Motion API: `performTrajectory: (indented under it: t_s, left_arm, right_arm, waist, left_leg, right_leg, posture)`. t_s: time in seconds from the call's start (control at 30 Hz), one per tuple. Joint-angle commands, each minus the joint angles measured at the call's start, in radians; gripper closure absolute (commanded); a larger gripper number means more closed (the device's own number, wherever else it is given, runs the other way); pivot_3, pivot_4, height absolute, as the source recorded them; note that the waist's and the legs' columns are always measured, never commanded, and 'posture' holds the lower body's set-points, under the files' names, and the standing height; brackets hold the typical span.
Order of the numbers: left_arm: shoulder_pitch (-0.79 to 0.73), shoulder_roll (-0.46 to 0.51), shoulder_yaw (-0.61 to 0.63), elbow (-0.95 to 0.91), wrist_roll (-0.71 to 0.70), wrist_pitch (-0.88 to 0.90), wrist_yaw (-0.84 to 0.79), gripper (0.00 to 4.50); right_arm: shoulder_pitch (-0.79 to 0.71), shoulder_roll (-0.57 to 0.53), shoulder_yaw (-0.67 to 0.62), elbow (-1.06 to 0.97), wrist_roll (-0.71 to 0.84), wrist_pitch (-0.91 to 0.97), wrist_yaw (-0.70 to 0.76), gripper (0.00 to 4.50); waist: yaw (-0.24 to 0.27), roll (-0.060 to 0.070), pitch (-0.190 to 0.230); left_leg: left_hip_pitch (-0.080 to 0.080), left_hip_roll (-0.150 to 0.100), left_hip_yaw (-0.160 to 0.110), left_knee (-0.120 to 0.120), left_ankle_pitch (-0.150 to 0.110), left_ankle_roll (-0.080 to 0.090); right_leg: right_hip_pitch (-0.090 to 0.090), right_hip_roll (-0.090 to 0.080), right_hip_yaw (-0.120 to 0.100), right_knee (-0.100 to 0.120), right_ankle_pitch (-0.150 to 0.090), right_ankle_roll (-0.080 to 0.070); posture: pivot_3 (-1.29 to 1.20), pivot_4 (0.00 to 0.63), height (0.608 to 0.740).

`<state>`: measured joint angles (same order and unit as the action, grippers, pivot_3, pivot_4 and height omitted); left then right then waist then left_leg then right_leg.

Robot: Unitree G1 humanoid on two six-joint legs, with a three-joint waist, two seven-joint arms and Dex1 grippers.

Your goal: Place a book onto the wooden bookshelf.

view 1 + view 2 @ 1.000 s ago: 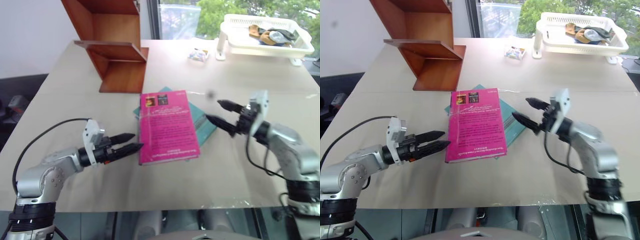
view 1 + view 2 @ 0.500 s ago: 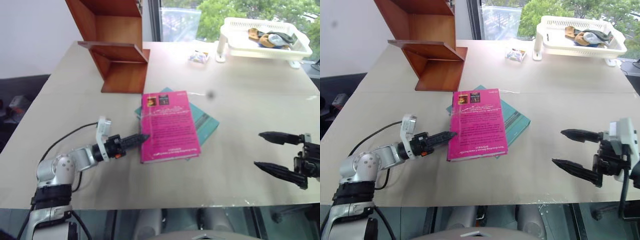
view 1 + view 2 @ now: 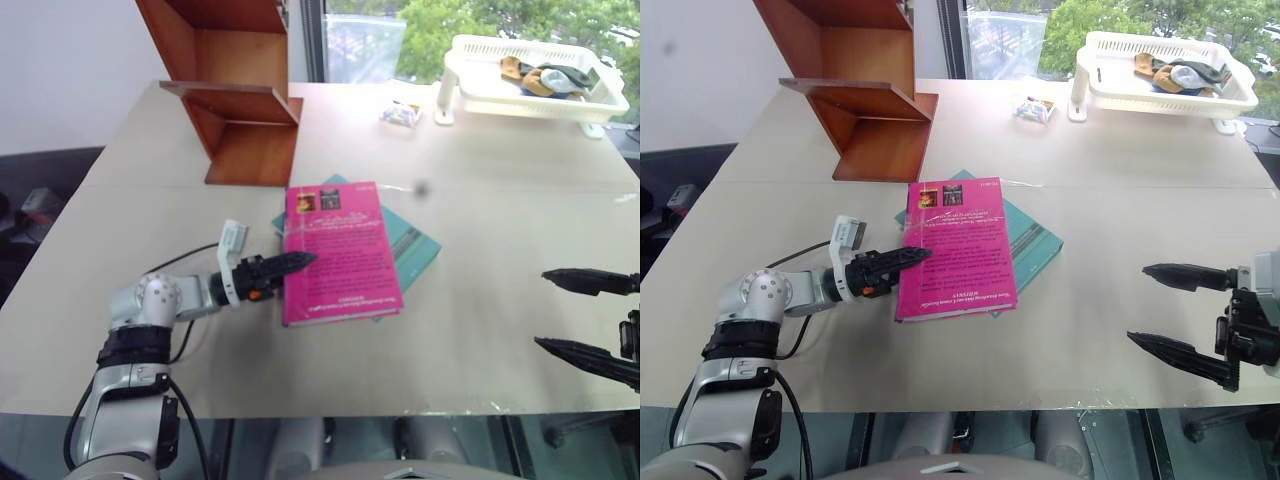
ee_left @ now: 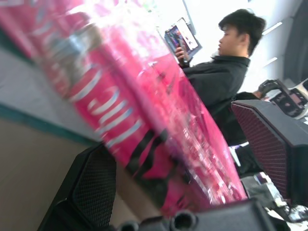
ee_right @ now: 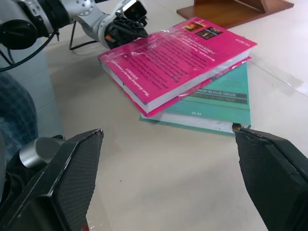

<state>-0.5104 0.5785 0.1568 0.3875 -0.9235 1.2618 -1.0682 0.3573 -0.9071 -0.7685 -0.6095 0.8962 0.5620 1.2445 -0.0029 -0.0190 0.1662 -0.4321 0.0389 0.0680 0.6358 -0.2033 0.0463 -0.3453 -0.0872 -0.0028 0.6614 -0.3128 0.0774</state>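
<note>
Beige counter [image 3: 480,330] fills our view, and the book [image 3: 338,252] lies flat near its middle atop a teal book [image 3: 412,243]. Our left gripper [image 3: 292,264] meets the book's left edge, one finger over the cover and one beneath, not pinching yet. Our right gripper [image 3: 590,318], jaws spread, hangs well apart by the right edge over bare counter. At the far left corner stands the wooden bookshelf [image 3: 235,85]; a white basket [image 3: 530,75] occupies the far right.

teal book [image 3: 415,243] mostly hidden under pink book [image 3: 340,252]. bookshelf [image 3: 235,90] top cut off by frame edge. basket [image 3: 530,70] contents too small to tell. pink cover blurred in left wrist view.
</note>
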Motion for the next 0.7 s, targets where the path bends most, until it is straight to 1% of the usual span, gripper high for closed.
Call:
performTrajectory:
  t_s: [0.03, 0.17, 0.2, 0.23, 0.27, 0.47, 0.57, 0.63, 0.7]
  left_arm:
    - [-0.015, 0.006, 0.01, 0.006, 0.004, 0.004, -0.025, 1.39]
    - [-0.009, 0.006, 0.025, -0.001, -0.001, 0.02, -0.019, 3.44]
    - [-0.006, 0.006, 0.036, -0.004, -0.008, 0.028, -0.017, 3.88]
    - [0.001, 0.008, 0.049, -0.011, -0.02, 0.041, -0.016, 4.11]
    - [0.01, 0.011, 0.064, -0.023, -0.034, 0.055, -0.015, 4.19]
    - [0.051, 0.002, 0.155, -0.141, -0.111, 0.114, 0.036, 4.19]
    - [0.021, -0.011, 0.209, -0.212, -0.172, 0.138, 0.08, 4.19]
    - [-0.024, -0.017, 0.215, -0.295, -0.184, 0.1, 0.11, 4.19]
    - [-0.088, -0.015, 0.186, -0.384, -0.145, 0.019, 0.134, 4.19]
  right_arm:
    - [0.007, 0.0, -0.046, 0.0, 0.017, -0.024, 0.026, 0.0]
    - [0.013, 0.002, -0.045, 0.007, 0.012, -0.037, 0.039, 0.0]
    - [0.012, 0.002, -0.042, 0.009, 0.01, -0.042, 0.039, 0.0]
    - [0.01, 0.003, -0.039, 0.01, 0.011, -0.045, 0.039, 0.0]
    - [0.01, 0.005, -0.037, 0.009, 0.011, -0.048, 0.039, 0.0]
    - [-0.005, 0.033, -0.044, 0.025, 0.043, -0.071, 0.044, 0.0]
    - [-0.045, 0.051, -0.052, 0.084, 0.089, -0.074, 0.04, 0.0]
    - [-0.074, 0.046, -0.048, 0.154, 0.101, -0.062, 0.038, 0.0]
    - [-0.101, 0.038, -0.03, 0.214, 0.078, -0.075, 0.044, 0.0]
  waist:
    - [0.0, 0.0, 0.0]
    - [0.001, -0.001, 0.001]
    - [0.001, -0.001, 0.001]
    - [0.001, -0.001, 0.001]
    - [0.0, -0.001, 0.001]
    - [-0.003, -0.002, 0.001]
    - [0.001, -0.002, 0.001]
    - [0.005, -0.003, 0.002]
    - [0.015, -0.004, 0.002]
  left_leg:
    - [0.0, 0.0, 0.0, 0.0, 0.0, 0.0]
    - [0.0, 0.0, 0.0, 0.0, 0.0, 0.0]
    - [0.0, 0.0, 0.0, 0.0, 0.0, 0.0]
    - [0.0, 0.0, 0.0, 0.0, 0.0, 0.0]
    - [0.0, 0.0, 0.0, 0.0, 0.0, 0.0]
    - [0.0, 0.0, -0.001, 0.0, 0.0, 0.0]
    - [0.0, 0.0, -0.001, 0.0, 0.0, 0.0]
    - [0.0, 0.0, -0.002, 0.001, 0.0, 0.0]
    - [-0.001, -0.001, -0.002, 0.001, 0.0, 0.0]
  right_leg:
    - [0.0, 0.0, 0.0, 0.0, 0.0, 0.0]
    - [0.0, 0.0, 0.0, 0.0, 0.0, 0.0]
    - [0.0, 0.0, 0.0, 0.0, 0.0, 0.0]
    - [0.0, 0.0, 0.0, 0.0, 0.0, 0.0]
    - [0.0, 0.0, 0.0, 0.0, 0.0, 0.0]
    - [0.0, -0.001, 0.0, 0.0, 0.0, 0.0]
    - [0.001, -0.002, -0.001, 0.0, 0.0, 0.0]
    - [0.001, -0.003, -0.002, 0.0, 0.0, 0.0]
    - [0.001, -0.003, -0.002, 0.0, 0.0, 0.0]
  posture:
    - [0.0, 0.15, 0.74]
    - [0.0, 0.15, 0.74]
    - [0.0, 0.15, 0.74]
    - [0.0, 0.15, 0.74]
    - [0.0, 0.15, 0.74]
    - [0.0, 0.15, 0.74]
    - [0.0, 0.15, 0.74]
    - [0.0, 0.15, 0.74]
    - [0.0, 0.15, 0.74]
